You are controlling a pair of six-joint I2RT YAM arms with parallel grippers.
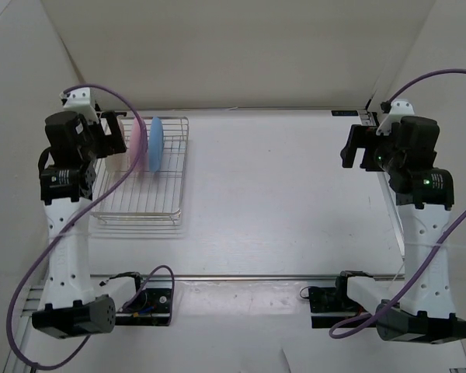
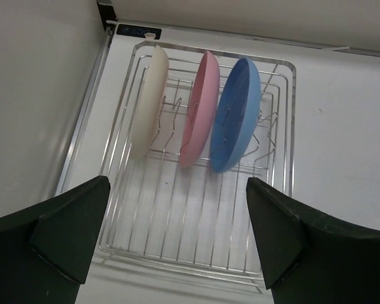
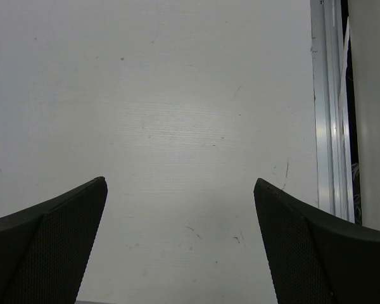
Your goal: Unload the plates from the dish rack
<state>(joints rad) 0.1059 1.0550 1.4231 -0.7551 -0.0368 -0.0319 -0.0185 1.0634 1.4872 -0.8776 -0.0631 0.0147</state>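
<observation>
At the upper left of the overhead view, the left gripper [image 1: 115,138] hangs by the left side of the dish rack [image 1: 140,203], its fingers spread wide and holding nothing. Three plates stand on edge in the rack's far half. From the wrist view they run cream-white plate [image 2: 147,101], pink plate [image 2: 199,107], light blue plate [image 2: 235,114]. At the upper right, the right gripper [image 1: 356,148] hangs above the bare table [image 1: 279,179], fingers wide apart and empty.

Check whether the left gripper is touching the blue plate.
Apart. Left wrist view: the left gripper hangs open, with bare dish rack wires between its fingertips and the blue plate.
</observation>
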